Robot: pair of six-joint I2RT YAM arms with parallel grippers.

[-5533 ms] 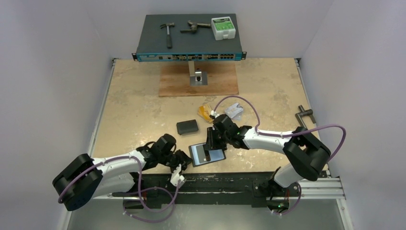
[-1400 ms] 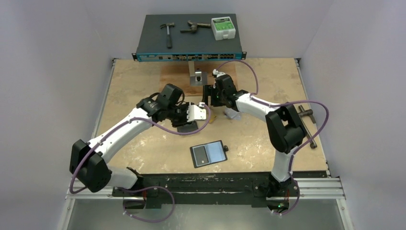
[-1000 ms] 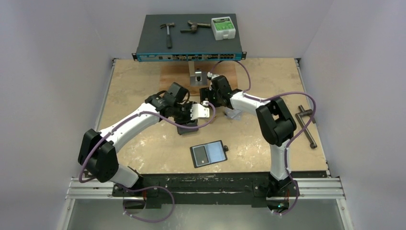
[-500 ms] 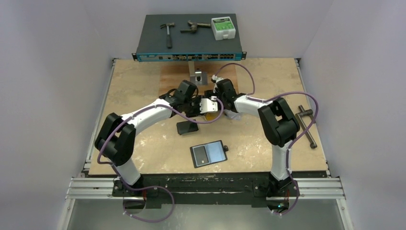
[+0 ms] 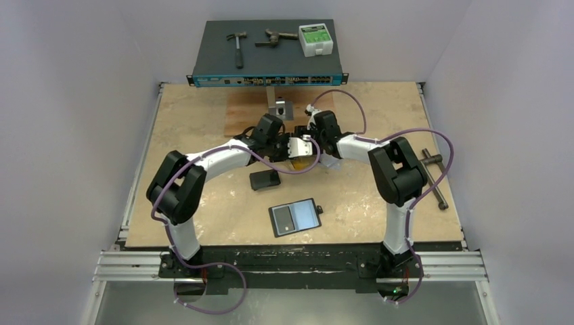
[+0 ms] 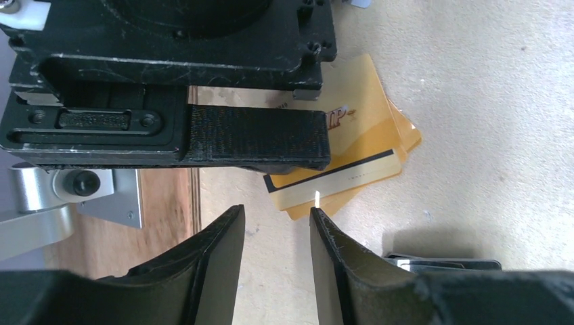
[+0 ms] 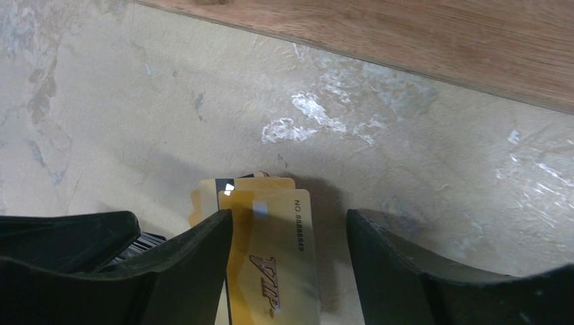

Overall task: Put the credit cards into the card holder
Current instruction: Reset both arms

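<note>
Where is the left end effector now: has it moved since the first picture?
Yes. The left end effector left the open wallet near the front edge and went farther back, now close to the wooden board, at the gold cards.

Plain pale-lilac walls (image 5: 81,101) close in on three sides under soft, even light. The beige stone-patterned tabletop (image 5: 196,135) carries a wooden board (image 5: 237,115) at its far middle. A dark network switch (image 5: 267,57) sits behind it. An aluminium rail (image 5: 460,267) runs along the near edge.

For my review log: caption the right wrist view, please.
Right end effector, jaws open, straddling stacked gold-orange credit cards on the beige table.
</note>
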